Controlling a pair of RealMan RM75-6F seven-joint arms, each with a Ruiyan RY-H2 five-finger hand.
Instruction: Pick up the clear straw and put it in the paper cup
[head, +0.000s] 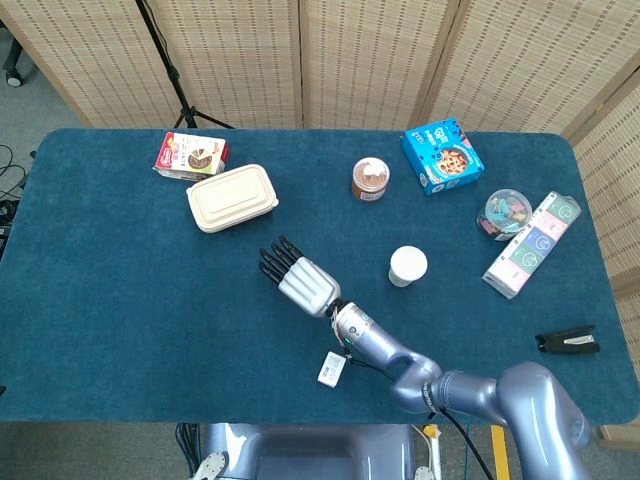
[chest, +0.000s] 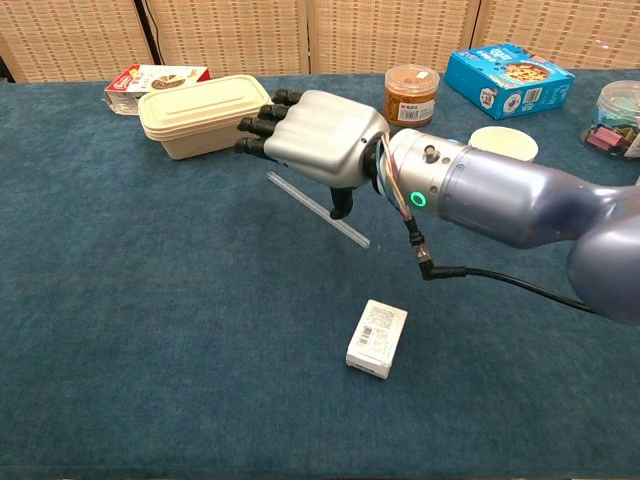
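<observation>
- Clear straw (chest: 318, 208) hangs slanted under the right hand (chest: 318, 138), held off the bench (chest: 150, 330) between the thumb and the fingers above it; the pinch looks to sit nearer the straw's lower end, so most of its length sticks out unsupported.
- Risk, as I judge it: so thin and slick a tube could swivel or slip out of the pinch during the carry, and with that slant its tip could strike the rim of the paper cup (head: 408, 265) and tip the light cup instead of dropping in.
- Paper cup stands upright beyond the wrist, well apart from the straw's free end.
- Chest view alone shows the straw and the thumb beneath the palm; it also hides most of the cup behind the forearm.
- Head view shows the whole cup and its spacing from the hand (head: 300, 279), but the straw is hidden under the hand there.
- Left hand appears in neither view.
- Small white box lies on the bench near the cable.
</observation>
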